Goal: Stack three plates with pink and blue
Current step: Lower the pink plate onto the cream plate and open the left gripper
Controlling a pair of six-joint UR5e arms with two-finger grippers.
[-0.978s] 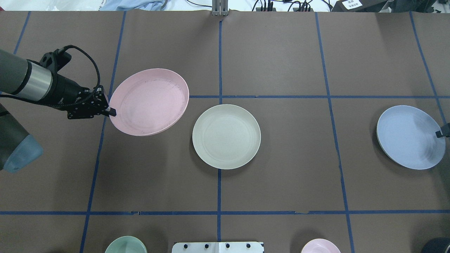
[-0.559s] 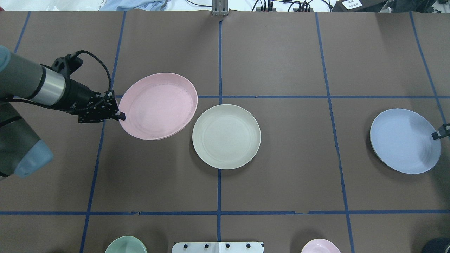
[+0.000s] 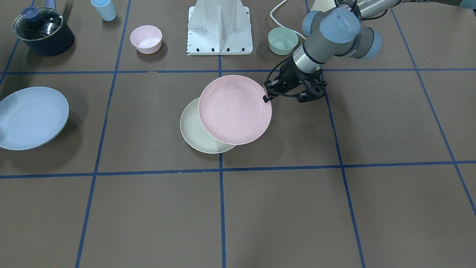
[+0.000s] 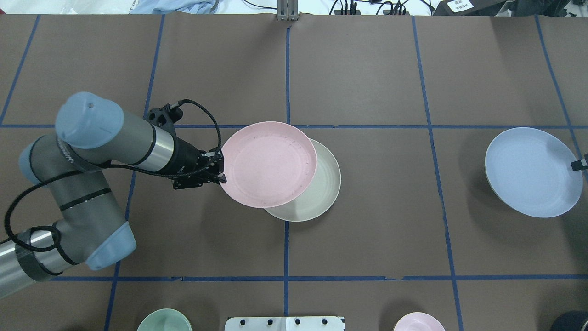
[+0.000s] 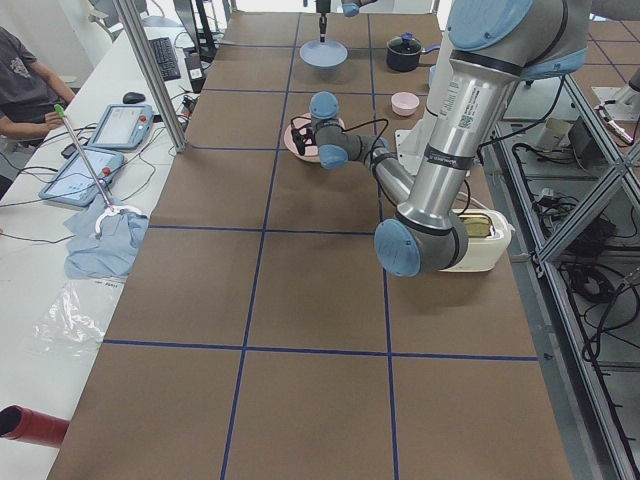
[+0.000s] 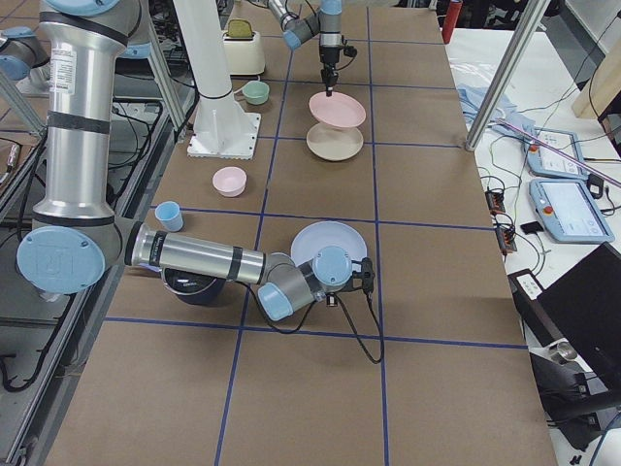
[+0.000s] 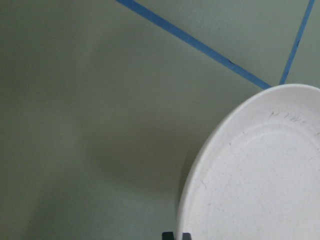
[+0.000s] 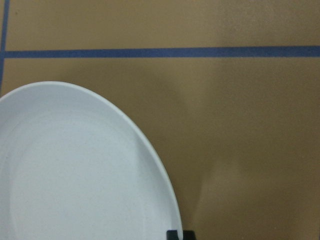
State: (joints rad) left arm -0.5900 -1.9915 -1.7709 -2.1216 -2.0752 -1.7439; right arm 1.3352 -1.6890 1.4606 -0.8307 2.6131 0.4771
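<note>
While the pink plate needs centring, you are holding it by its 9 o'clock rim, left gripper clamped tight, hovering offset over the cream-green plate. Your right gripper is pinching the blue plate at its 3 o'clock rim, lifted off the table, likely queued next.

Overhead, the pink plate hides the cream-green plate's upper left. The frame's right edge cuts off the right gripper at the blue plate's rim.
</note>
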